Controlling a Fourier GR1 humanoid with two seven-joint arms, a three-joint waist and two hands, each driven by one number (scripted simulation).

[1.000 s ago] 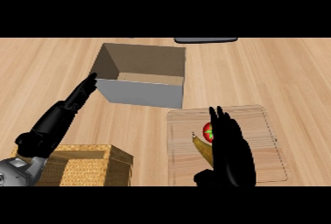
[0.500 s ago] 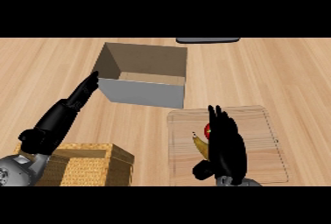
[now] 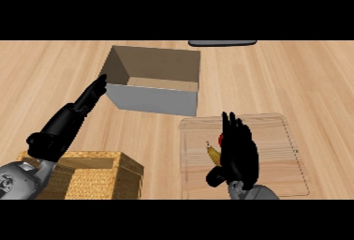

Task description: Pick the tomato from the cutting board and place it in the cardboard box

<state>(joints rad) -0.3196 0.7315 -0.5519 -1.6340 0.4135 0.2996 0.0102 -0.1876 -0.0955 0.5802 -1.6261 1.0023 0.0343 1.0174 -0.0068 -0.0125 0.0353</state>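
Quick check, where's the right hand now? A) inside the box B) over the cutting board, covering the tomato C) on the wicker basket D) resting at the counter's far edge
B: the right hand sits over the cutting board, with only a red sliver of the tomato showing at its left side.
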